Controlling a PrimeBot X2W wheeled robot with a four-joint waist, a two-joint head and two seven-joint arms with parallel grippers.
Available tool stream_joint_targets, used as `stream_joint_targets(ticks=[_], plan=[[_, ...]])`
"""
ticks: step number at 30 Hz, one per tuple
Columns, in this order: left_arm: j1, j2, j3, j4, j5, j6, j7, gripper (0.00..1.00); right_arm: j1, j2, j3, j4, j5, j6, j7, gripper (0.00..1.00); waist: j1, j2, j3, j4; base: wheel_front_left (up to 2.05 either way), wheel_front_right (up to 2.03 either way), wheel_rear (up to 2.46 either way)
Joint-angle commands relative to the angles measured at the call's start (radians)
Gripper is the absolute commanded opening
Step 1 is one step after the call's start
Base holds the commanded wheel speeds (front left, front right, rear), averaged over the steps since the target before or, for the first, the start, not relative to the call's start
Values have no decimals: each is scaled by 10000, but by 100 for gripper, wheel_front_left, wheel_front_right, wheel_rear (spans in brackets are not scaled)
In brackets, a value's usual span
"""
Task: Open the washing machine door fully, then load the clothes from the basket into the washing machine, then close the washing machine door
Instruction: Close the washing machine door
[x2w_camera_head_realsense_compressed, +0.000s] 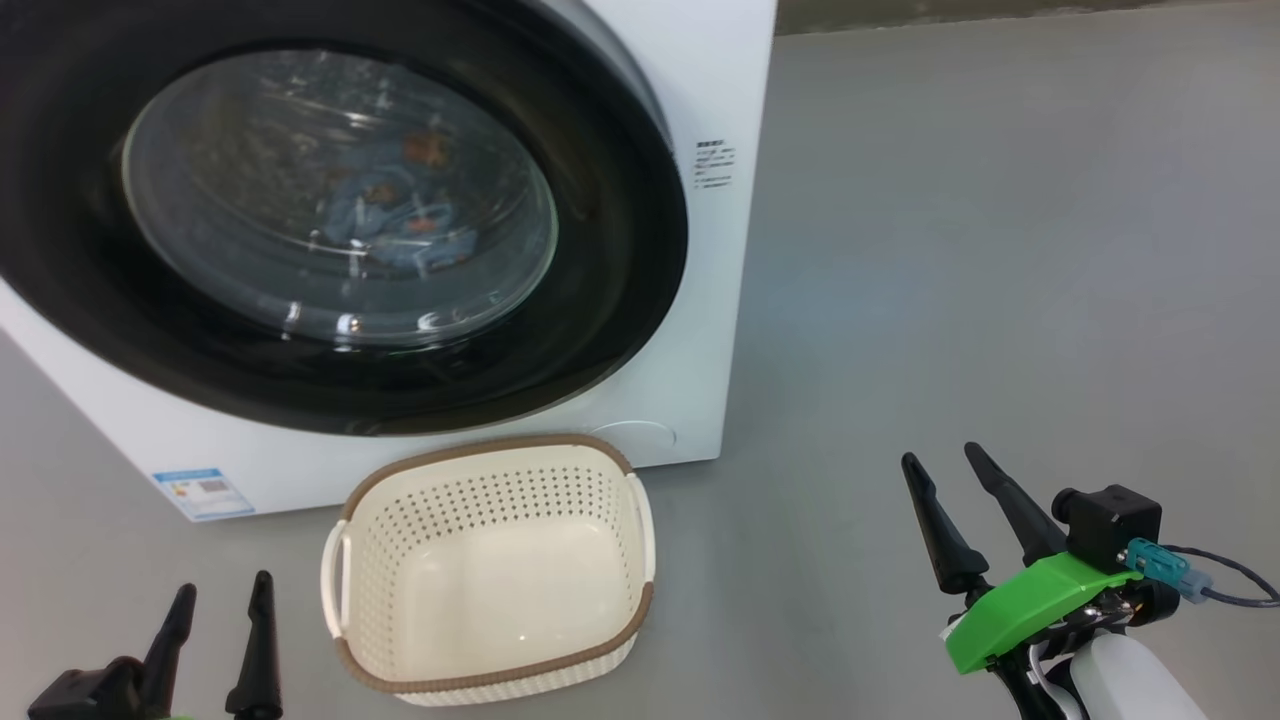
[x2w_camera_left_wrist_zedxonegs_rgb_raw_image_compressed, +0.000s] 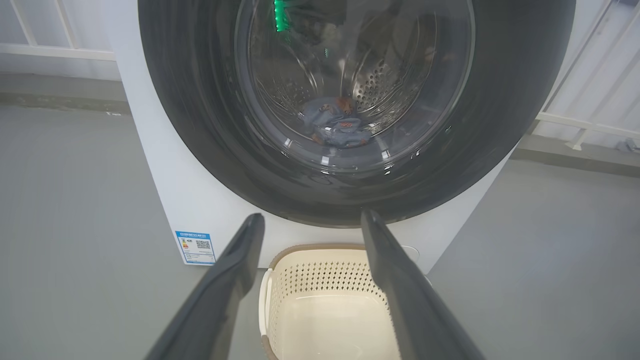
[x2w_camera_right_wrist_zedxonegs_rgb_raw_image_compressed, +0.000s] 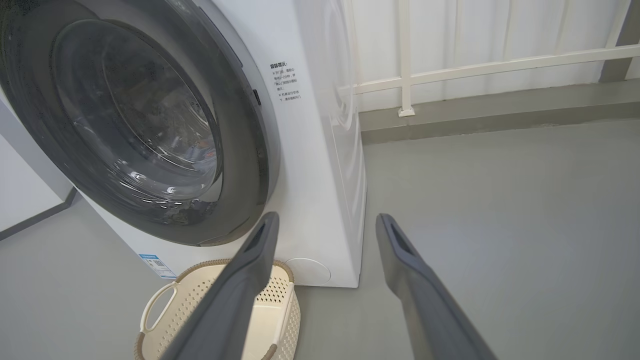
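Washing machine door (x2w_camera_head_realsense_compressed: 620, 300) shut; clothes (x2w_camera_head_realsense_compressed: 400, 215) visible inside through its glass. Basket (x2w_camera_head_realsense_compressed: 490, 452) on floor (x2w_camera_head_realsense_compressed: 1000, 250) just before the washing machine (x2w_camera_head_realsense_compressed: 725, 90). Left gripper (x2w_camera_head_realsense_compressed: 225, 585), right gripper (x2w_camera_head_realsense_compressed: 939, 455) low, fingers parted.

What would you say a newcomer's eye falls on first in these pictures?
The big glossy black washing machine door, shut, dominates the upper left of the head view, with the blue bear-print clothes visible inside through it. Below it on the grey floor sits the empty cream basket, with the left gripper at lower left and the right gripper at lower right, both open.
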Motion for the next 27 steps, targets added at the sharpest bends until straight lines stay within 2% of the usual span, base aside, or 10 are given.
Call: stream_joint_targets(ticks=[1, 12, 27], plan=[[-151, 240, 392, -170, 163, -25, -65, 100, 19, -46, 169, -270, -45, 12, -49, 100, 0, 0, -133, -202, 0, 0, 0], [176, 257, 832, -133, 269, -25, -65, 100, 351, -241, -99, -478, -41, 12, -49, 100, 0, 0, -301, -616, 0, 0, 0], [386, 185, 1268, -324, 689, -25, -65, 100, 707, -230, -348, -569, -100, 12, -49, 100, 0, 0, -355, -521, 0, 0, 0]])
